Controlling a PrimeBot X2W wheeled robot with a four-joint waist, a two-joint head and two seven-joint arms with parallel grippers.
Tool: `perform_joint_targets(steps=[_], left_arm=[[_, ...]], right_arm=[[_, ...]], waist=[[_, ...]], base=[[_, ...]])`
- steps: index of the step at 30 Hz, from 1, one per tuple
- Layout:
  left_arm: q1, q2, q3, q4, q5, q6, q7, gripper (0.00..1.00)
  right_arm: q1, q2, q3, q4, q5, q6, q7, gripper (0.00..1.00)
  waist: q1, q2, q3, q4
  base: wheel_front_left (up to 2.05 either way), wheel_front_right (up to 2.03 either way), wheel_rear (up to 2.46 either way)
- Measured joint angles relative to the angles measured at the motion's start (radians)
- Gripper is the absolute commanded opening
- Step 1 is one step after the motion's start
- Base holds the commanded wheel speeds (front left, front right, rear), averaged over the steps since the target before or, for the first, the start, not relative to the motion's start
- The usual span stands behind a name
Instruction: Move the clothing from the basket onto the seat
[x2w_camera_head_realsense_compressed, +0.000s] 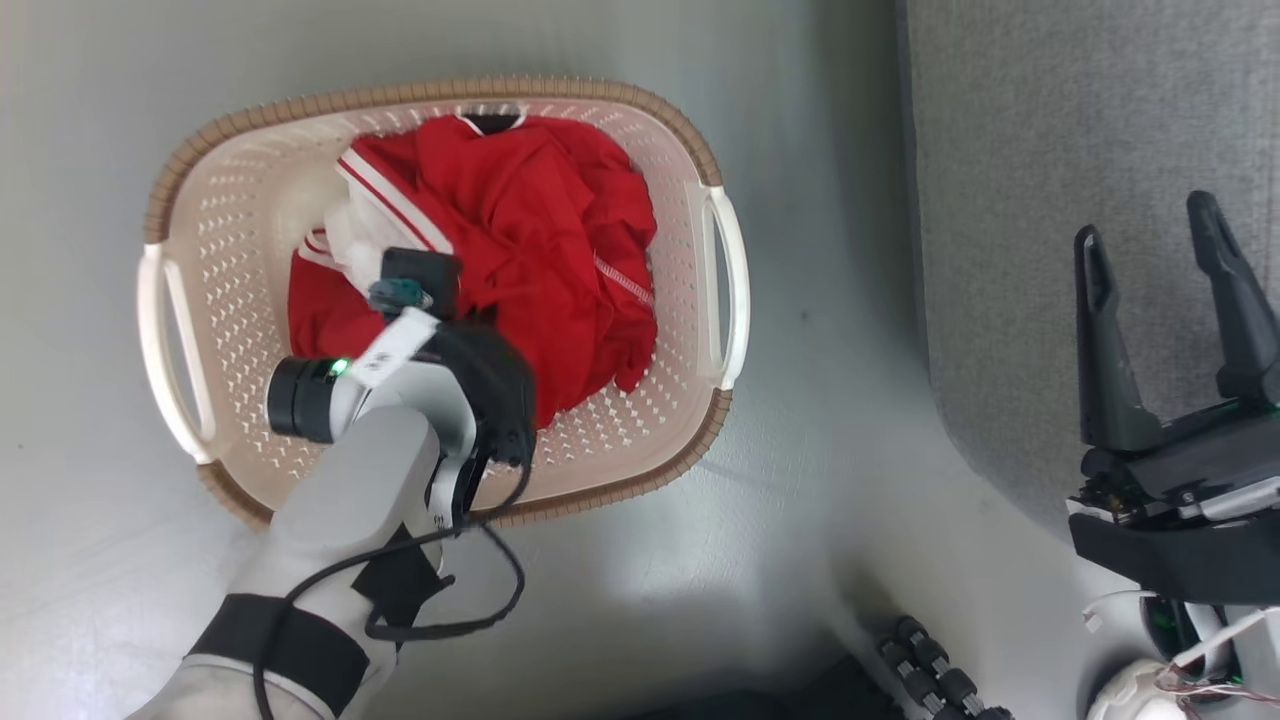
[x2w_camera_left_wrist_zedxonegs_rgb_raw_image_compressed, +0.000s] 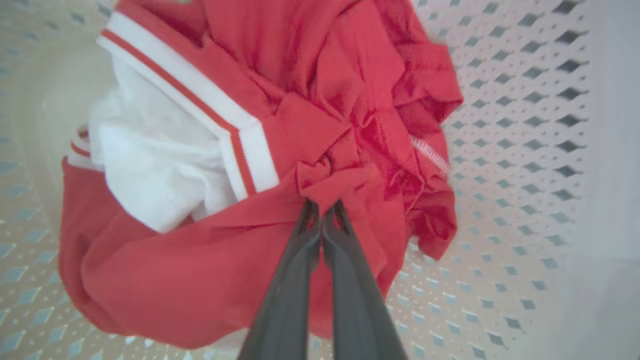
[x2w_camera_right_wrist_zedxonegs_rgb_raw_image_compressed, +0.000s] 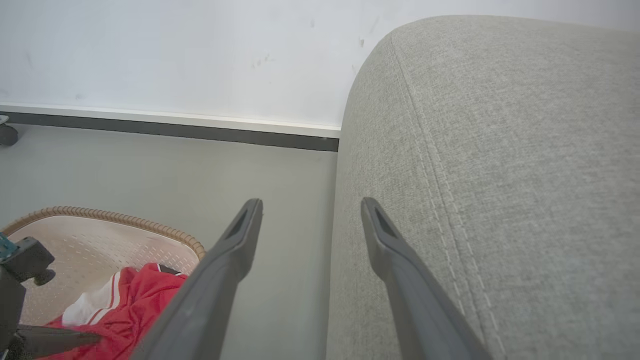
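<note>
The clothing (x2w_camera_head_realsense_compressed: 540, 230), a rumpled heap of red fabric with white trim, lies in the cream basket (x2w_camera_head_realsense_compressed: 300, 105) on the floor. My left arm reaches down into the basket. In the left wrist view my left gripper (x2w_camera_left_wrist_zedxonegs_rgb_raw_image_compressed: 322, 207) is shut on a small fold of the red clothing (x2w_camera_left_wrist_zedxonegs_rgb_raw_image_compressed: 320, 125), with the perforated basket wall (x2w_camera_left_wrist_zedxonegs_rgb_raw_image_compressed: 525, 125) behind. My right gripper (x2w_camera_head_realsense_compressed: 1145, 218) stands open over the edge of the grey seat (x2w_camera_head_realsense_compressed: 1080, 120), nothing between its fingers. From the right wrist the gripper (x2w_camera_right_wrist_zedxonegs_rgb_raw_image_compressed: 311, 201) sits at the seat's rounded corner (x2w_camera_right_wrist_zedxonegs_rgb_raw_image_compressed: 500, 150), with the basket (x2w_camera_right_wrist_zedxonegs_rgb_raw_image_compressed: 100, 215) at lower left.
Grey floor (x2w_camera_head_realsense_compressed: 820, 450) separates the basket from the seat. A white wall with a dark baseboard (x2w_camera_right_wrist_zedxonegs_rgb_raw_image_compressed: 175, 131) runs behind. A black cable (x2w_camera_head_realsense_compressed: 500, 590) loops off my left forearm. Dark parts of my base (x2w_camera_head_realsense_compressed: 940, 680) show at the bottom edge.
</note>
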Motion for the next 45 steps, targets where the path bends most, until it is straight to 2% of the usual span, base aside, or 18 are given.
perform_joint_targets(steps=[8,17,25,32,38,45], left_arm=[[0.023,0.0,0.042,-0.016,-0.051,-0.024,-0.118,0.0],[0.111,-0.002,0.037,-0.116,-0.142,-0.043,-0.274,0.0],[0.205,-0.002,-0.054,-0.219,-0.157,-0.058,-0.293,0.0],[0.25,-0.003,-0.074,-0.261,-0.154,-0.07,-0.299,0.0],[0.298,0.012,-0.043,-0.293,-0.131,-0.081,-0.299,0.0],[0.405,0.088,0.029,-0.426,-0.105,-0.056,-0.3,0.0]], right_arm=[[-0.012,0.041,-0.001,0.04,0.006,0.003,0.003,1.0],[-0.015,0.037,-0.041,0.078,0.008,0.009,0.003,1.0],[0.032,0.01,-0.083,0.109,0.009,0.013,0.003,1.0],[0.057,0.009,-0.084,0.12,0.009,0.021,0.003,1.0],[0.082,0.029,-0.061,0.149,0.009,0.023,0.004,1.0],[0.094,0.051,0.022,0.195,0.0,0.047,0.005,1.0]], waist=[[0.0,0.0001,-0.086,0.022],[-0.0002,0.0001,-0.201,0.084],[-0.0003,0.0,-0.305,0.167],[-0.0002,0.0,-0.389,0.232],[-0.0003,0.0,-0.483,0.282],[-0.0003,-0.0001,-0.599,0.307]], base=[[0.0,0.0,0.0],[0.0,0.0,0.0],[0.0,0.0,0.0],[0.0,0.0,0.0],[0.0,0.0,0.0],[0.0,0.0,0.0]])
